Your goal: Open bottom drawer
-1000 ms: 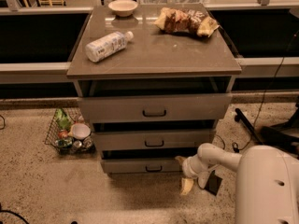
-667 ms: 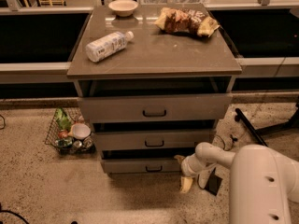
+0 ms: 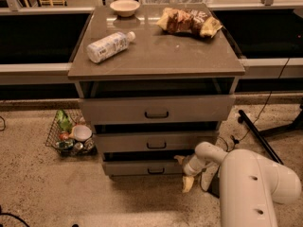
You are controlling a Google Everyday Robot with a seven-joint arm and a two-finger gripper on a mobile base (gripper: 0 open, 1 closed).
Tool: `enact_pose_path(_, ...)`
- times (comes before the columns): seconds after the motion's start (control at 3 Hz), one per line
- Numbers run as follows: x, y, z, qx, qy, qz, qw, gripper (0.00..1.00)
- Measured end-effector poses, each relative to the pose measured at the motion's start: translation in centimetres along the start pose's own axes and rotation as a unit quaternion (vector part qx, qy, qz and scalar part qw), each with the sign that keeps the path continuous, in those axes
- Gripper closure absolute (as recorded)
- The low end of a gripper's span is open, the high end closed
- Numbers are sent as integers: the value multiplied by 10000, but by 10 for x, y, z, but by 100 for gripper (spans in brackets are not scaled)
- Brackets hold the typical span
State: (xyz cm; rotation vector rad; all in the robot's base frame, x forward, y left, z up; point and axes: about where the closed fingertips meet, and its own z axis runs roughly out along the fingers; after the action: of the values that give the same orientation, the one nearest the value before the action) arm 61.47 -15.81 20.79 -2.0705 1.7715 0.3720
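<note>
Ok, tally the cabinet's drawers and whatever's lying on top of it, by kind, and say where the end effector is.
Drawers: 3 (top drawer, middle drawer, bottom drawer)
Bottle: 1
Bowl: 1
Snack bag: 1
Total: 6
End effector: low, beside the bottom drawer's right end.

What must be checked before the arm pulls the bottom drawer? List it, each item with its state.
1. Target: the bottom drawer, lowest of three, is in view: ok.
2. Its handle is unblocked: ok.
3. The gripper is on the handle: not ok. It sits right of the handle, near the drawer's right end.
4. Drawer fully shut at the start: cannot tell.
5. The wire basket is out of the drawer's path: ok. It stands left of the cabinet.
6. The bottle on top is steady: not ok. It lies on its side and might roll if the cabinet jolts.
</note>
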Motion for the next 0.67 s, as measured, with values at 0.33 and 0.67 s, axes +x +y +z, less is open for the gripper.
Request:
enact_pose_path(0.33, 12, -12, 9, 56, -91, -107, 9999, 0)
enact_pose_path(0.67, 19, -18, 16, 72, -183, -123, 9997, 0)
